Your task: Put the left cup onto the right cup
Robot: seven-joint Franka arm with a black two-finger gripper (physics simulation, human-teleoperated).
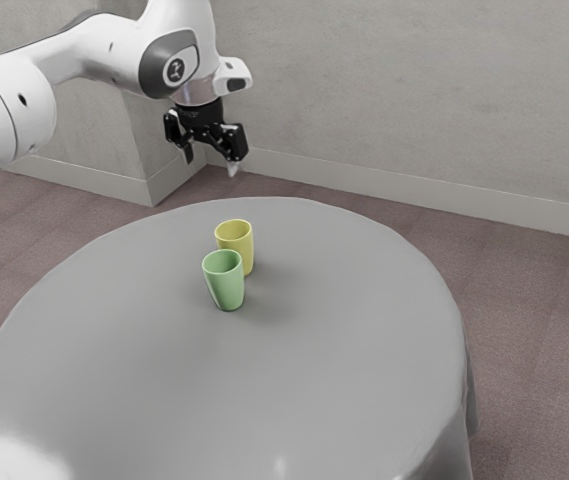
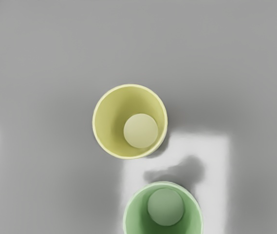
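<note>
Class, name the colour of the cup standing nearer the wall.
Yellow; the yellow cup shows best in the wrist view, beside the green cup.

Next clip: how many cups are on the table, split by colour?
Yellow cup: 1
Green cup: 1
Total: 2

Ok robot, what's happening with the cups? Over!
Gripper open, empty, high over the yellow cup. Green cup beside it, both upright, not stacked. Nothing in the way.
</note>
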